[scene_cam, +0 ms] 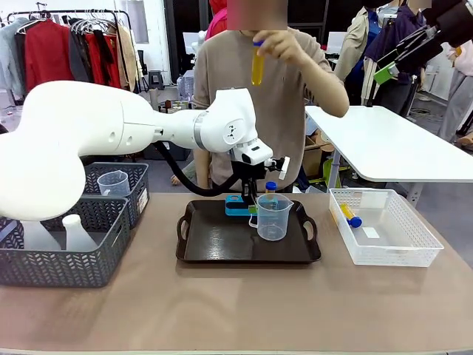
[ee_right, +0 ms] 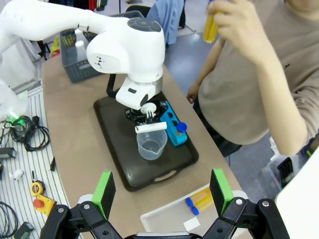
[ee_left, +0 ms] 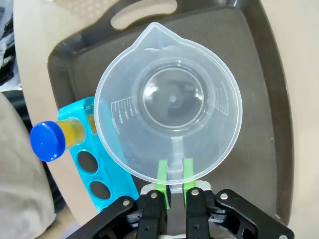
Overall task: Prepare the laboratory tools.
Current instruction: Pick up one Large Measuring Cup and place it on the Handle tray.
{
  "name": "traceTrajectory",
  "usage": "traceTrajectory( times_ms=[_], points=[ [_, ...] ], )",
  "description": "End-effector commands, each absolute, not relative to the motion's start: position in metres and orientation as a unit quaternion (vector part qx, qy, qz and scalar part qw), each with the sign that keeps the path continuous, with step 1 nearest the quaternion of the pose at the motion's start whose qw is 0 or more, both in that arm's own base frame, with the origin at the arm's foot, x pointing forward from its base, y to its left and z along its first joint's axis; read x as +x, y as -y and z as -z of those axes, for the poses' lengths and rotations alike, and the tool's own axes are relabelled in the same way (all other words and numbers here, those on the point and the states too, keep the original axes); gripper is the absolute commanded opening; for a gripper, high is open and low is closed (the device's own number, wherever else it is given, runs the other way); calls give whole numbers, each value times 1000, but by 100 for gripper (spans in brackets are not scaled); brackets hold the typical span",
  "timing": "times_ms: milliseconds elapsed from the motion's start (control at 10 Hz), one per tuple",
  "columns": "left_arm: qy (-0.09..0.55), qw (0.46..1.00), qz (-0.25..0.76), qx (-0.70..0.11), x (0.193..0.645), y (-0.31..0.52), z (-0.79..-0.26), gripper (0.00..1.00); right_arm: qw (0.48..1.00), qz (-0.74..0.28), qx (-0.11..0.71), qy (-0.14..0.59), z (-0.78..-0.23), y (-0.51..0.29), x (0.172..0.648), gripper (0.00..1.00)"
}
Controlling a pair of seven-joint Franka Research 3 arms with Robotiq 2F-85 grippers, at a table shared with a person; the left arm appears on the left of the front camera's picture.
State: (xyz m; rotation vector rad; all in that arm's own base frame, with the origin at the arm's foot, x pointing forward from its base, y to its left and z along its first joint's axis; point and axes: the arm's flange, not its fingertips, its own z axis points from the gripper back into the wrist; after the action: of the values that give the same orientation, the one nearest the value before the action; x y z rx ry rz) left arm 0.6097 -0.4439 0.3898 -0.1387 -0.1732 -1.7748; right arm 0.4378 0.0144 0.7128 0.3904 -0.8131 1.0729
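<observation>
The left fingers (ee_left: 174,174) are closed tight on the handle of the clear beaker (ee_left: 168,102), one green pad on each side of it. The beaker is upright and empty over the dark tray (ee_left: 259,74); whether its base touches the tray is unclear. Just beside the beaker on the tray sits the blue rack (ee_left: 99,172), with one blue-capped yellow tube (ee_left: 50,140) standing in an end hole.

The right fingers (ee_right: 162,191) are spread wide and hold nothing, high above the tabletop (ee_right: 75,119). Below them, two more tubes (ee_right: 198,200) lie in the white basket (scene_cam: 384,255) right of the tray.

Across the tabletop, a person's hand (scene_cam: 284,46) holds another tube (scene_cam: 257,65) up. A white flask (scene_cam: 77,231) stands in the near grey basket (scene_cam: 66,266) at the left.
</observation>
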Motion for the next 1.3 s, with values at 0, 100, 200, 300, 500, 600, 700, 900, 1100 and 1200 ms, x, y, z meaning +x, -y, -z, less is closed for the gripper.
traceTrajectory(
  times_ms=[0, 100, 200, 300, 500, 600, 700, 900, 1100, 1200],
  points=[
    [66, 618, 782, -55, 618, 448, -392, 0, 761, -495, 182, 377, -714, -15, 438, 100],
    [62, 619, 781, -58, 618, 448, -392, 16, 761, -495, 182, 377, -714, -15, 438, 100],
    [63, 617, 783, -59, 617, 448, -393, 35, 761, -495, 182, 377, -714, -15, 438, 100],
    [67, 619, 780, -58, 615, 448, -396, 55, 761, -495, 182, 377, -714, -15, 438, 100],
    [73, 620, 779, -57, 608, 442, -410, 94, 761, -495, 182, 377, -714, -15, 438, 100],
    [76, 621, 778, -56, 604, 441, -416, 100, 761, -495, 182, 377, -714, -15, 438, 100],
    [76, 624, 776, -56, 601, 438, -421, 100, 761, -495, 182, 377, -714, -15, 438, 100],
    [73, 641, 762, -53, 588, 424, -438, 100, 761, -495, 182, 377, -714, -15, 438, 100],
    [69, 656, 750, -38, 569, 406, -463, 100, 761, -495, 182, 377, -714, -15, 438, 100],
    [66, 663, 745, -31, 559, 396, -476, 100, 761, -495, 182, 377, -714, -15, 438, 100]
  ],
)
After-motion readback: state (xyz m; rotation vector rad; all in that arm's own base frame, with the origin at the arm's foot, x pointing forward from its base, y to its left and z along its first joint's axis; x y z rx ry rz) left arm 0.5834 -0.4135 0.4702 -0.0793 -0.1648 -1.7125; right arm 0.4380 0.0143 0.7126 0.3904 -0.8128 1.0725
